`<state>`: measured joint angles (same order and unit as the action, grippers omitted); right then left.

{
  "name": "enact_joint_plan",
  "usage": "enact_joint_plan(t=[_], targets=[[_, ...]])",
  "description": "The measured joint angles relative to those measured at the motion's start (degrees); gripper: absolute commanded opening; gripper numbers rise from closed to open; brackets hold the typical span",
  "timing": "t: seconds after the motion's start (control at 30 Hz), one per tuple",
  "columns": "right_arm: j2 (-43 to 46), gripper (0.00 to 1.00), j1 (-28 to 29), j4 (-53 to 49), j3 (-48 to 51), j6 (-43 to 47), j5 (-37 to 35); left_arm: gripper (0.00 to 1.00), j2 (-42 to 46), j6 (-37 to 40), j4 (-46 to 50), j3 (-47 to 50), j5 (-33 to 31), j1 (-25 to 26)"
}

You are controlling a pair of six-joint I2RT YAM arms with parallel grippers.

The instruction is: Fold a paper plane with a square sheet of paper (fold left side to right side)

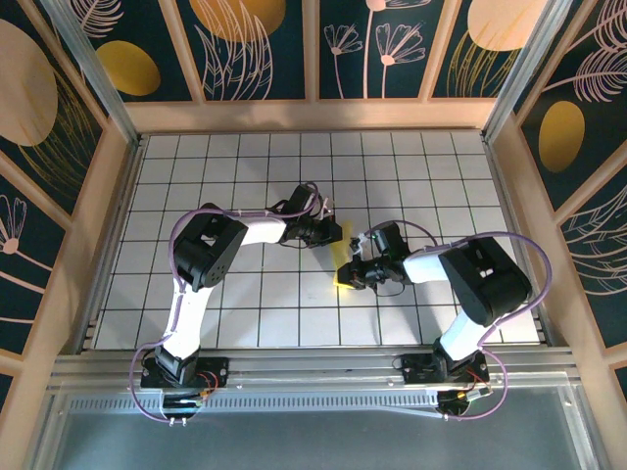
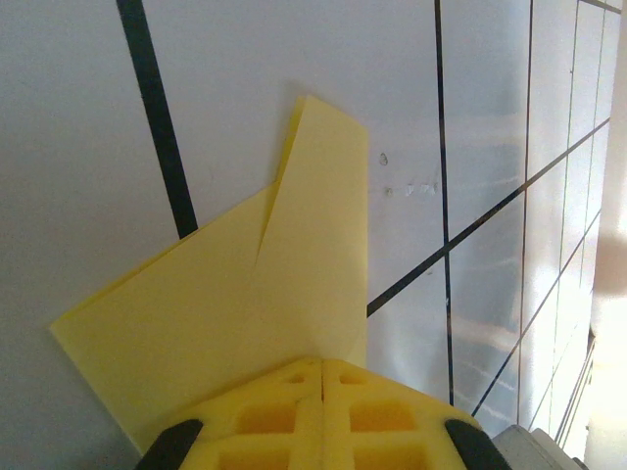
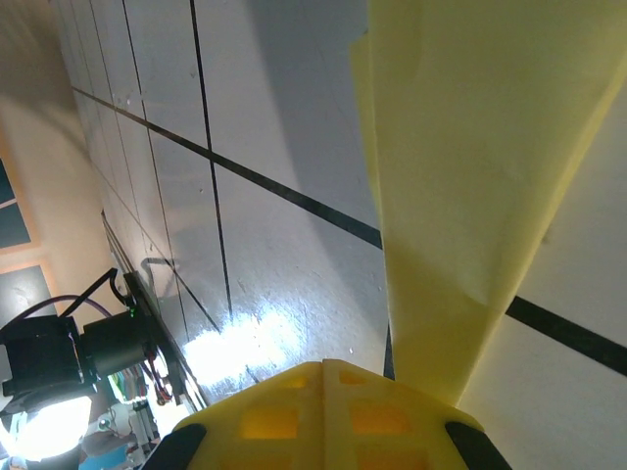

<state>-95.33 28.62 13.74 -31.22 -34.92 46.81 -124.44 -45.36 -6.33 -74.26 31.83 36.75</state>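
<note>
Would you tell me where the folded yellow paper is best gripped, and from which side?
The folded yellow paper is thin and near flat, so a top-down pinch finds nothing. Probably take its long edge, which seems lifted off the tiled table; come in low from that side, one finger beneath.

This was a robot test cell in a lab: a left arm (image 1: 196, 257) and a right arm (image 1: 480, 279) bolted to an aluminium rail (image 1: 313, 370) at the edge of a white gridded bench (image 1: 255, 166), boxed in by wood-framed floral panels (image 1: 260, 49), with purple cables (image 1: 172, 259) looped along them
</note>
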Motion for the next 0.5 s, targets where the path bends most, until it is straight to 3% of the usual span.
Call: enact_joint_plan(t=[0.5], targets=[[-1.01,0.00,0.44,0.28,-0.35,0.02,0.00,0.00,0.00,0.17,0.02,0.00,0.00,0.00]])
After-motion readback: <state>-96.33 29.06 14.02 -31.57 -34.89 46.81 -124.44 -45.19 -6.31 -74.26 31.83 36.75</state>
